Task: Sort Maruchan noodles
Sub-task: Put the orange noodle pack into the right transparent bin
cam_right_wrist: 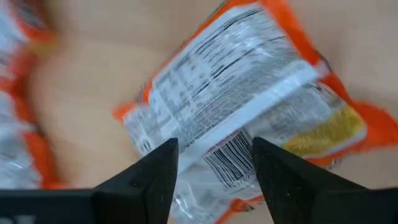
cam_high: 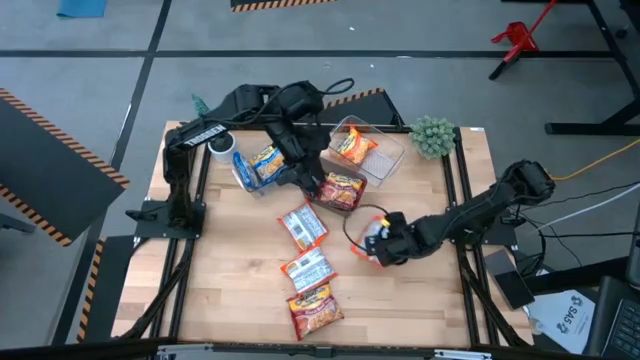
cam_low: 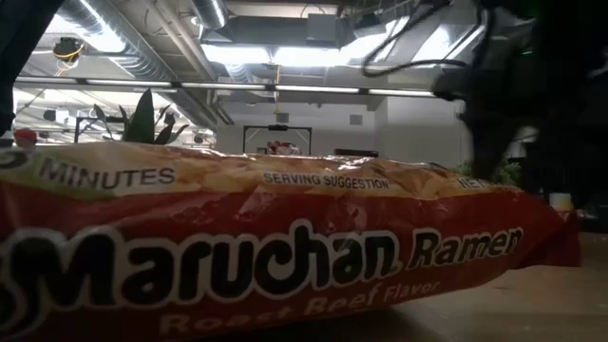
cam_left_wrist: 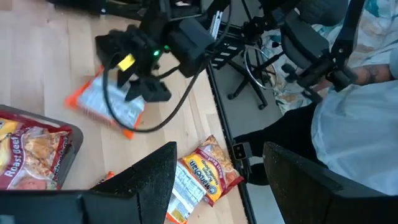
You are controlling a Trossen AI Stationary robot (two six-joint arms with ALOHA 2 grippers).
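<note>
Several Maruchan noodle packets lie on the wooden table. An orange packet (cam_right_wrist: 236, 93) lies printed back up right under my right gripper (cam_right_wrist: 214, 168) (cam_high: 372, 240). That gripper points steeply down, open, one finger on each side above the packet. My left gripper (cam_left_wrist: 230, 180) (cam_high: 316, 180) hangs open, with nothing between its fingers, high over the table's far middle beside a red packet (cam_high: 342, 190). Two orange packets (cam_high: 302, 226) (cam_high: 307, 268) and a red one (cam_high: 315, 308) lie flat toward the near edge. A blue-yellow packet (cam_high: 264, 161) lies at the far left.
A clear bin (cam_high: 385, 160) at the far middle holds an orange packet (cam_high: 355, 147). A small green plant (cam_high: 432, 135) stands at the far right corner. A person (cam_left_wrist: 360, 106) sits beyond the table's near edge. The red packet (cam_low: 266, 247) fills the low view.
</note>
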